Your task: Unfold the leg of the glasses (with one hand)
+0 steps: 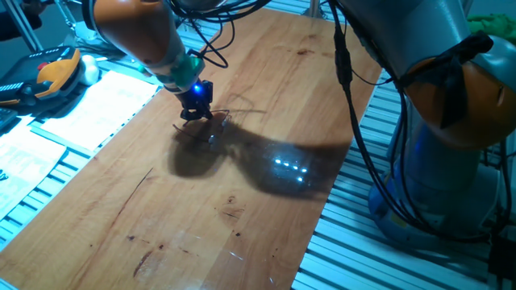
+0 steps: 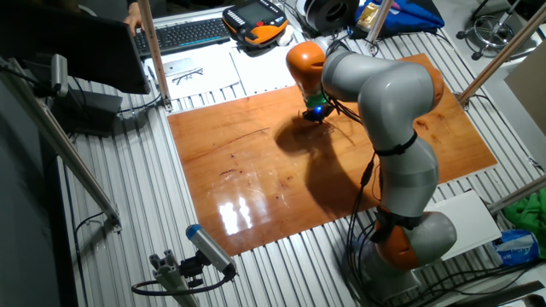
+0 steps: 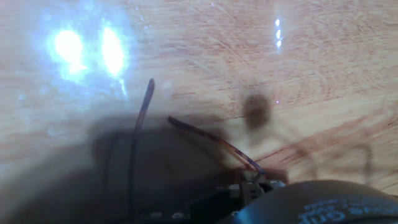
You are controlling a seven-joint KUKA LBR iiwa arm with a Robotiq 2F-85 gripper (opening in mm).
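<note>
You see the arm (image 2: 388, 128) bent over the wooden table (image 1: 242, 185), with its orange wrist joint turned down so that the gripper (image 1: 196, 113) points almost straight at the board. In one fixed view a blue light shines on the wrist just above the dark fingers, and the fingertips are very near the wood, at the upper left part of the table. In the other fixed view the same gripper (image 2: 316, 114) sits low at the far edge of the table, and the grey elbow of the arm rises behind it toward the base.

The glasses (image 1: 211, 122) hang from the closed fingertips just above the table, on the side toward the middle of the board. They are only thin reddish wire there, partly inside the shadow of the arm, so you cannot read the rims well.

In the hand view one fine wire leg (image 3: 217, 144) runs from the middle of the picture down to the right, where it meets a small hinge part close to the dark body of the gripper at the bottom edge. A second thin dark wire (image 3: 138, 140) stands nearly upright to the left of it. Both are seen over the shadow on the wood.

The fingers are clenched; they hold the glasses.
</note>
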